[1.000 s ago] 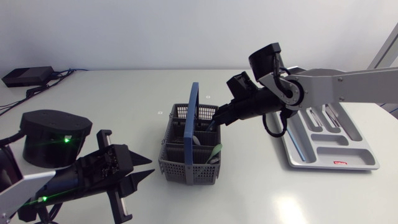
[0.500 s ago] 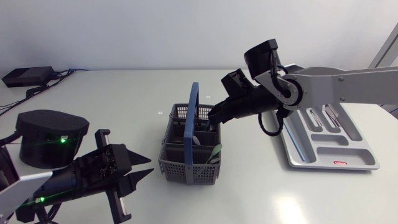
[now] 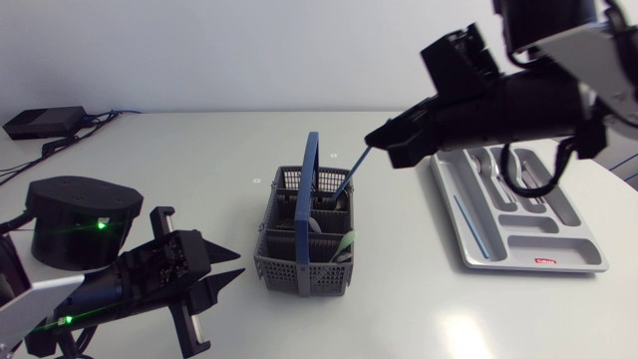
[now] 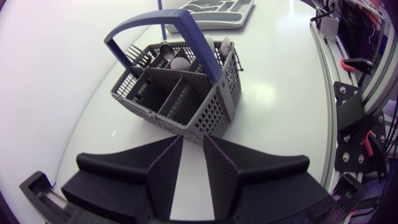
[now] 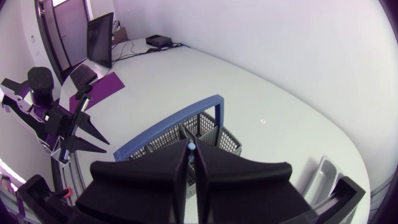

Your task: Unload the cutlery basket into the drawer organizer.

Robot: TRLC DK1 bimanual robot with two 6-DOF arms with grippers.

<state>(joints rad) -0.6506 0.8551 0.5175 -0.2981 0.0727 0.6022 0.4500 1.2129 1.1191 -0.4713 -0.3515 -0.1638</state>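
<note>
The grey cutlery basket (image 3: pixel 299 261) with a blue handle (image 3: pixel 309 189) stands mid-table and holds several pieces, among them a green-handled one (image 3: pixel 344 242). My right gripper (image 3: pixel 379 140) hangs above and to the right of it, shut on a thin blue-handled utensil (image 3: pixel 354 170) that slants down into the basket. In the right wrist view the utensil's pale blue tip (image 5: pixel 191 147) shows between the closed fingers of my right gripper (image 5: pixel 192 154), over the basket (image 5: pixel 211 129). My left gripper (image 3: pixel 234 267) (image 4: pixel 193 138) rests open and empty just short of the basket (image 4: pixel 214 112).
The grey drawer organizer (image 3: pixel 583 261) lies at the right with a blue-handled piece (image 3: pixel 469 221) in a long slot and spoons (image 3: pixel 486 165) at its far end. It also shows beyond the basket (image 4: pixel 239 15) in the left wrist view. A black box (image 3: pixel 40 122) sits far left.
My right gripper has shut on the blue-handled utensil inside the basket and risen up and to the right, drawing it out. The left arm has stayed still.
</note>
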